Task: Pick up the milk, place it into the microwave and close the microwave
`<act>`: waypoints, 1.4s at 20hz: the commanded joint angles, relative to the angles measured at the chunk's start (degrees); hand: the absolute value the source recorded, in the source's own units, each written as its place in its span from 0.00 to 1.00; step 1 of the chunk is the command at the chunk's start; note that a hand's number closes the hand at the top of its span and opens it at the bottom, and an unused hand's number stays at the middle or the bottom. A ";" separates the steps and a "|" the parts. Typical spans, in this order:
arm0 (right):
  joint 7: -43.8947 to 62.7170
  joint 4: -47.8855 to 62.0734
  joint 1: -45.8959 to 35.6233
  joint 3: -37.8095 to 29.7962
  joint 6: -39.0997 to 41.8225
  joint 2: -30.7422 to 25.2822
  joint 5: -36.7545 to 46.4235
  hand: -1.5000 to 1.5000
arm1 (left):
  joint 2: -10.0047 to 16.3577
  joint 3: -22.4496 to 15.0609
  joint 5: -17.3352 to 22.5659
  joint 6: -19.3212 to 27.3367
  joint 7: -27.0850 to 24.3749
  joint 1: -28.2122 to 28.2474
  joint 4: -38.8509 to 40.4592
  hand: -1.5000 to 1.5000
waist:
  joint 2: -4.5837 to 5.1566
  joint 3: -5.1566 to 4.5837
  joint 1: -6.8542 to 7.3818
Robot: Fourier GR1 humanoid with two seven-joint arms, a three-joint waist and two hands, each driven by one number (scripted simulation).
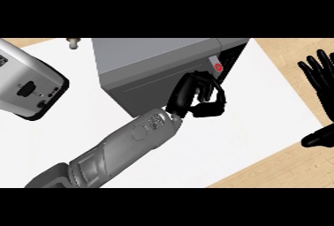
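Grey left forearm (124, 145) stretched to the microwave, head view.
Black left hand (199, 99), fingers curled, seemingly empty, at the dark mouth of the grey box-shaped microwave (157, 62); black right hand (320, 101) resting open at the right edge. No milk carton to be seen in the hand.

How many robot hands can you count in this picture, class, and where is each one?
2. The left robot hand, curled, is at the front of the microwave; the right robot hand rests open at the view's right edge. None seems hidden.
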 commanded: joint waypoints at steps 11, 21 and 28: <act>1.62 -10.84 -4.95 7.71 12.03 -3.13 0.15 1.00 | -2.28 0.08 2.39 1.26 -0.06 -5.94 2.49 1.00 | -0.04 0.09 -1.89; 5.40 -17.93 -5.00 10.64 12.22 -3.26 -2.10 1.00 | -2.27 0.26 3.96 3.65 -0.32 -6.63 3.38 1.00 | 0.03 0.15 -3.79; 7.26 -21.84 -4.04 11.78 12.19 -3.30 -4.05 1.00 | -2.24 -0.14 4.63 5.43 -1.46 -5.83 3.28 1.00 | -0.05 0.16 -5.26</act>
